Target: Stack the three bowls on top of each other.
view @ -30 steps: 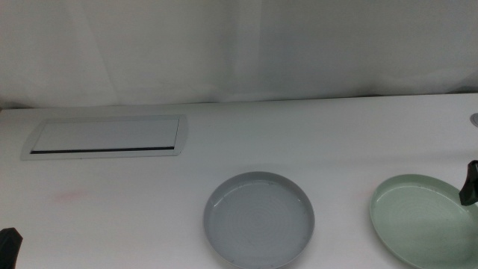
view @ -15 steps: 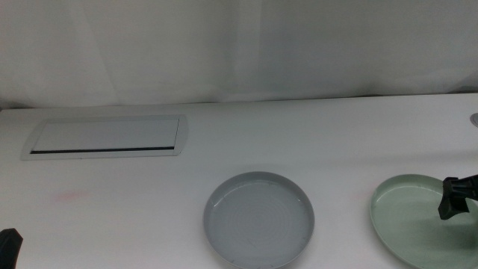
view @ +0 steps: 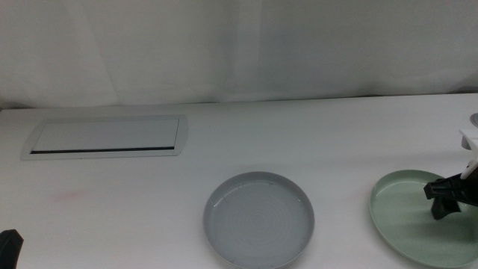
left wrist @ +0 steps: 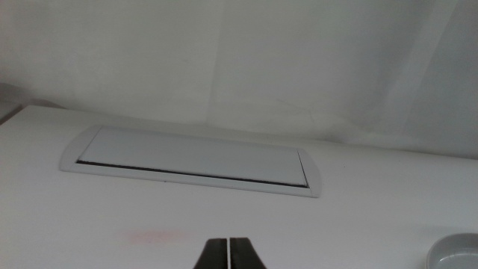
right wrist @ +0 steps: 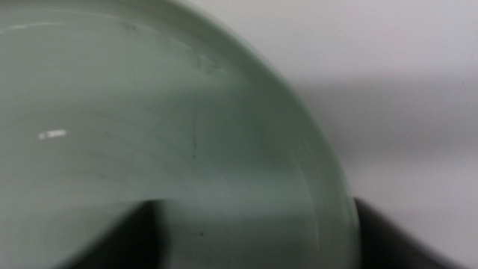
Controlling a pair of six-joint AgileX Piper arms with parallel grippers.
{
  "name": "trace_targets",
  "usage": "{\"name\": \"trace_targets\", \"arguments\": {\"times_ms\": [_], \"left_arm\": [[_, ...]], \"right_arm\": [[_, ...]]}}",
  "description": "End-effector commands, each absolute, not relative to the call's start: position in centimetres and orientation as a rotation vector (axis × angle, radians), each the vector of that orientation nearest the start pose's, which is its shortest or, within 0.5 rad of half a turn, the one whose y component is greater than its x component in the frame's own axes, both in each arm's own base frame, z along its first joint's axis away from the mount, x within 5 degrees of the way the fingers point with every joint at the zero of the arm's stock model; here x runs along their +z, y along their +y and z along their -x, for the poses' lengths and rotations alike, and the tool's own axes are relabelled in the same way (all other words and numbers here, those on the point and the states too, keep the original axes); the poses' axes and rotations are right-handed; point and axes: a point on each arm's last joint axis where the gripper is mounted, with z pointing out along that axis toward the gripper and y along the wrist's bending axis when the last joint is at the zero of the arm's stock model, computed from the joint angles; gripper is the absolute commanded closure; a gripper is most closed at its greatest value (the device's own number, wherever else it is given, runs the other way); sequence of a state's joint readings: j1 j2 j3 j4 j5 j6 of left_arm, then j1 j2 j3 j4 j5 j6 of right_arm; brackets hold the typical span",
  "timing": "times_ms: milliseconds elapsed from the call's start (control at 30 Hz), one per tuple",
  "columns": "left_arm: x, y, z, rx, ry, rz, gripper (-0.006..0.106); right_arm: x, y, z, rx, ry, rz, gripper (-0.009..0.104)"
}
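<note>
Left gripper [left wrist: 229,252]: parked at the table's near left corner, jaws closed on nothing, waiting.
Panel [view: 104,137]: far left, uninvolved.
Grey-blue bowl [view: 259,219]: centre front, likely the stack's base.
Green bowl [view: 418,217]: right edge.
Right gripper [view: 447,199]: jaws spread astride the green rim, poised to pinch.

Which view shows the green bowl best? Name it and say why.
The middle view: the green bowl shows most of its outline there, with the right gripper over its right part. The right wrist view shows only a blurred close-up of its rim between the open jaws. The left wrist view misses it.
</note>
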State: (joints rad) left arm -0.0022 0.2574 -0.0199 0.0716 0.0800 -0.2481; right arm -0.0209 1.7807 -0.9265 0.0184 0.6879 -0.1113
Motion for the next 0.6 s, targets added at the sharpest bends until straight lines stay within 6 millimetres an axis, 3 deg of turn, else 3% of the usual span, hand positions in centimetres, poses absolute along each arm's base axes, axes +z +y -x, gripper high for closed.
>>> {"name": "trace_targets", "arguments": {"times_ms": [0,100,133,267,367,567], "left_arm": [[19.8,0.1,-7.6,-0.129,1.786,0.172,0.104],[19.8,0.1,-7.6,-0.129,1.786,0.172,0.104],[19.8,0.1,-7.6,-0.129,1.786,0.172,0.104],[19.8,0.1,-7.6,-0.129,1.786,0.172,0.104],[19.8,0.1,-7.6,-0.129,1.786,0.172,0.104],[19.8,0.1,-7.6,-0.129,1.786,0.172,0.104]], "right_arm": [[12.8,-0.6,-30.1,-0.013,3.069,0.135,0.043],[12.8,-0.6,-30.0,-0.012,3.078,0.135,0.088],[12.8,-0.6,-30.0,-0.012,3.075,0.138,0.098],[13.7,-0.6,-30.3,-0.012,3.077,0.141,0.098],[15.6,-0.6,-30.9,-0.017,3.034,0.139,0.098],[23.0,-0.4,-31.6,-0.002,2.866,0.128,0.098]]}}
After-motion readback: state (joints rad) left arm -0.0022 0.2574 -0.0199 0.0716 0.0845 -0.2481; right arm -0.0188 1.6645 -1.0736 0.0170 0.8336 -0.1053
